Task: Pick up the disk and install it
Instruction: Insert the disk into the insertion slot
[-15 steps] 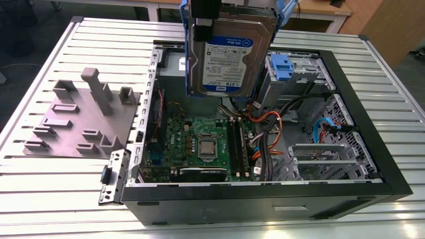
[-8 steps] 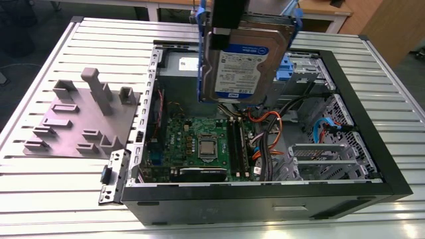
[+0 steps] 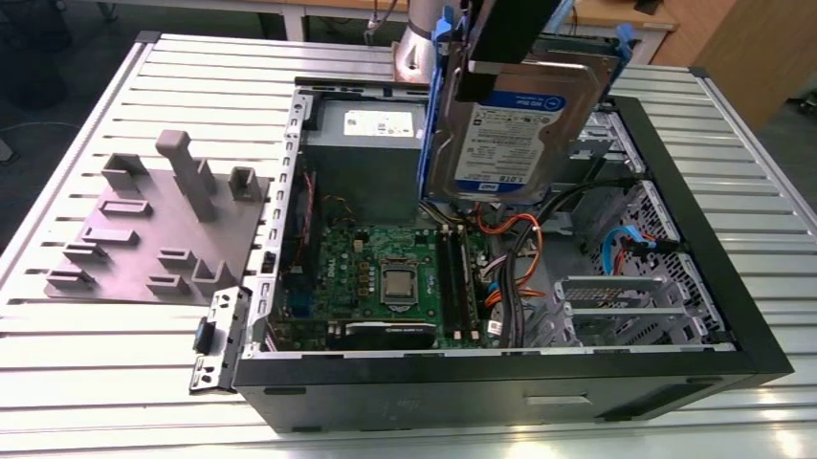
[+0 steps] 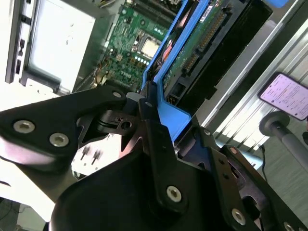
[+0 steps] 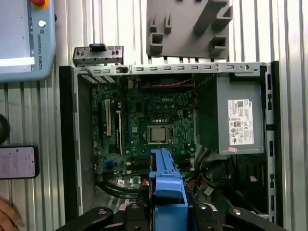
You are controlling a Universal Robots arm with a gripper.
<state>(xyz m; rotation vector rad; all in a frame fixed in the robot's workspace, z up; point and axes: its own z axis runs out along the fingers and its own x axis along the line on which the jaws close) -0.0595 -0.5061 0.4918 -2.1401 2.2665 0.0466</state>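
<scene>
- The gripper [image 3: 511,53] holds the disk [image 3: 518,134] upright in the air above the open computer case [image 3: 753,354], its label facing the near side.
- In the second wrist view, the fingers [image 4: 153,122] pinch the disk's blue rail.
- Beneath it lie the motherboard [image 3: 383,277] and, farther back, the grey power-supply box [image 3: 370,134].
- The case sits on a slatted desk [image 3: 102,363], with a grey fixture [image 3: 153,229] at the exterior view's left.
</scene>
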